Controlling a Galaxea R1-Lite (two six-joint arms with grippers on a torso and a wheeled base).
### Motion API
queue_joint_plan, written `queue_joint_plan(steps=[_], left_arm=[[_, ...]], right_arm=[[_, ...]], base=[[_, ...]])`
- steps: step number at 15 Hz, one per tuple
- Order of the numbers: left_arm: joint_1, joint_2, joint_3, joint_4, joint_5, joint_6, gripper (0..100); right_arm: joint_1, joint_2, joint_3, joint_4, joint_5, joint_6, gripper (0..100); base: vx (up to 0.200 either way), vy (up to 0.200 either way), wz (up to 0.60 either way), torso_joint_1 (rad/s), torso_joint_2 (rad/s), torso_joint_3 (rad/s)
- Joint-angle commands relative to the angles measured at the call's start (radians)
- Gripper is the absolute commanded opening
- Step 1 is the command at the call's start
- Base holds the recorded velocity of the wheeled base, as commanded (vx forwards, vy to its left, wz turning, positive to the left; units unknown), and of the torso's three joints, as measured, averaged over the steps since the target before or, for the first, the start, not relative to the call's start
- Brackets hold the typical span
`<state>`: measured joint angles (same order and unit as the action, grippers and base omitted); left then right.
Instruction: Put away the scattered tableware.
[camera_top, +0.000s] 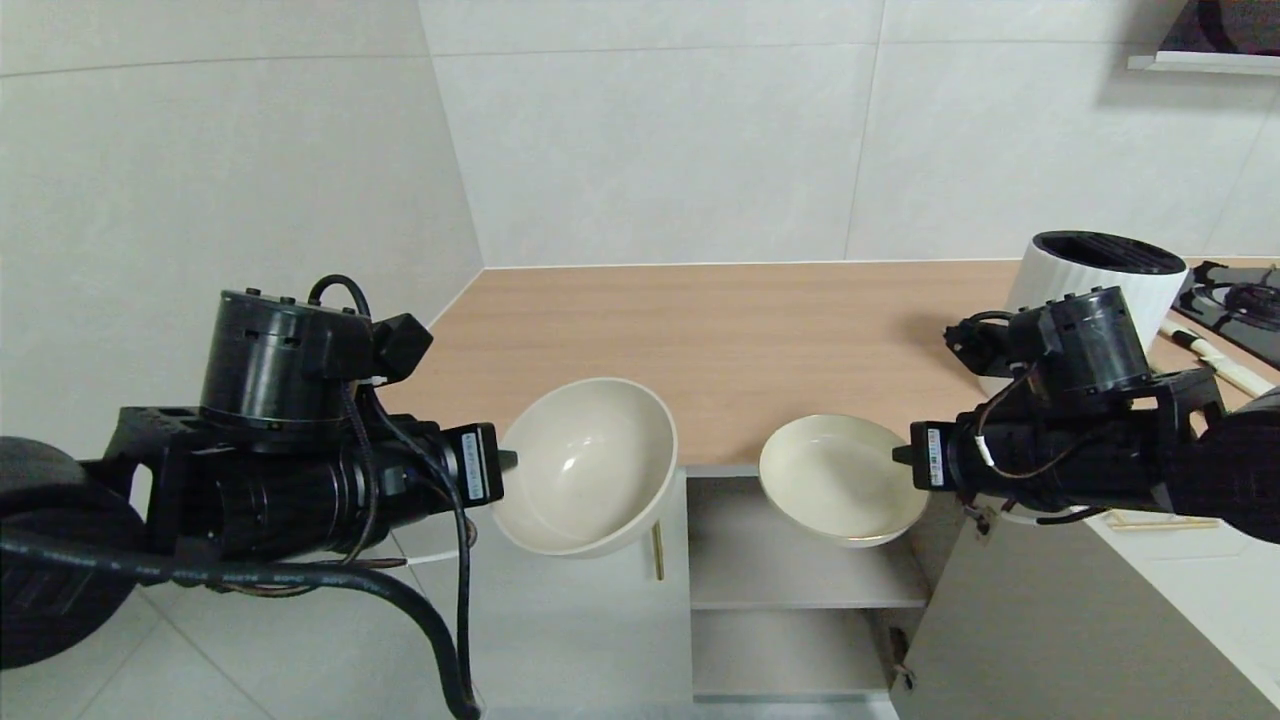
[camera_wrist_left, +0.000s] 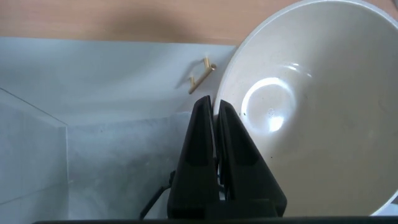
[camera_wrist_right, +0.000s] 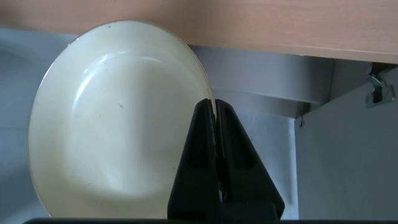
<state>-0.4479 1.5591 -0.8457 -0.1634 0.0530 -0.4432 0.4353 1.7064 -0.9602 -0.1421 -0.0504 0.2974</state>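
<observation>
Left gripper (camera_top: 508, 462) pinches bowl (camera_top: 590, 465) rim; right gripper (camera_top: 897, 455) pinches plate (camera_top: 835, 475) rim. Stowing step, seemingly: next, lower both into cupboard (camera_top: 790, 570).

Pale tiled walls (camera_top: 650, 130) meet in a corner behind a wooden countertop (camera_top: 740, 330). Below and between the left gripper (camera_top: 510, 462) and right gripper (camera_top: 897, 455), a grey cabinet (camera_top: 790, 570) stands open, shelves showing. Its door (camera_top: 1050, 620) hangs beneath the right gripper. A gas hob (camera_top: 1240, 310) lies beyond that gripper.
</observation>
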Motion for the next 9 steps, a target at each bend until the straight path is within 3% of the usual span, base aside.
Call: queue_joint_plan(steps=[1, 9], left_arm=[[0.001, 0.01, 0.001, 0.001, 0.001, 0.0, 0], [0.0, 0.018, 0.001, 0.001, -0.001, -0.002, 0]], right_arm=[[0.0, 0.012, 0.0, 0.001, 0.0, 0.0, 0], [0.0, 0.029, 0.001, -0.011, 0.0, -0.001, 0]], base=[[0.0, 0.0, 0.0, -0.11, 0.27, 0.119], [0.0, 0.0, 0.0, -0.198, 0.47, 0.264]])
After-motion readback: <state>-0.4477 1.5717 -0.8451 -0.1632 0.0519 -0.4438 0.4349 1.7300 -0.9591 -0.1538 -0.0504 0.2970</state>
